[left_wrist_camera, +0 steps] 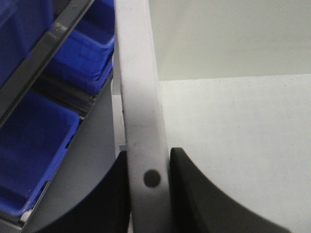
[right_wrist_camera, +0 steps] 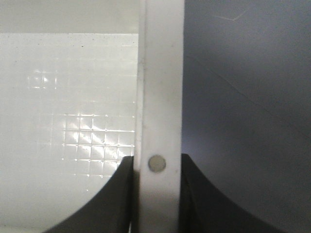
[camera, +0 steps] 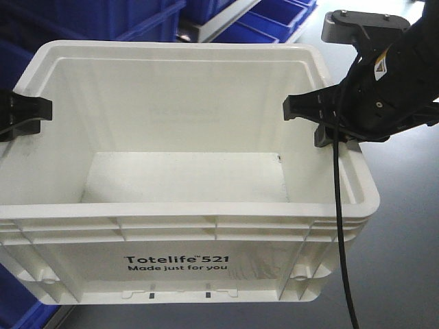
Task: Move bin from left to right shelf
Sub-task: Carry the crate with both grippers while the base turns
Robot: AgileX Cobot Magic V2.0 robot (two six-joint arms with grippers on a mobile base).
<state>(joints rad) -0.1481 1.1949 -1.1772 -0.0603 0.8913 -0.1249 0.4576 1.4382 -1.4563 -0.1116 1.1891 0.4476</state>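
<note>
Pinching the bin (camera: 171, 264) by opposite rims, left gripper (left_wrist_camera: 148, 162), right gripper (right_wrist_camera: 155, 162), blue bins (left_wrist_camera: 34, 145) behind

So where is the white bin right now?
In the front view the bin fills mid-frame, its left and right rims clamped by the left gripper and right gripper, with blue bins behind it.

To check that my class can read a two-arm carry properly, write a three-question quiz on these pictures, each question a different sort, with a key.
1. True or false: the bin has items inside.
2. How many grippers clamp its rim? A none; B one; C two.
3. What colour are the shelf bins behind it?
Key: 1 false, it is empty. 2 C, the left gripper and right gripper each pinch a side wall. 3 blue.
</note>
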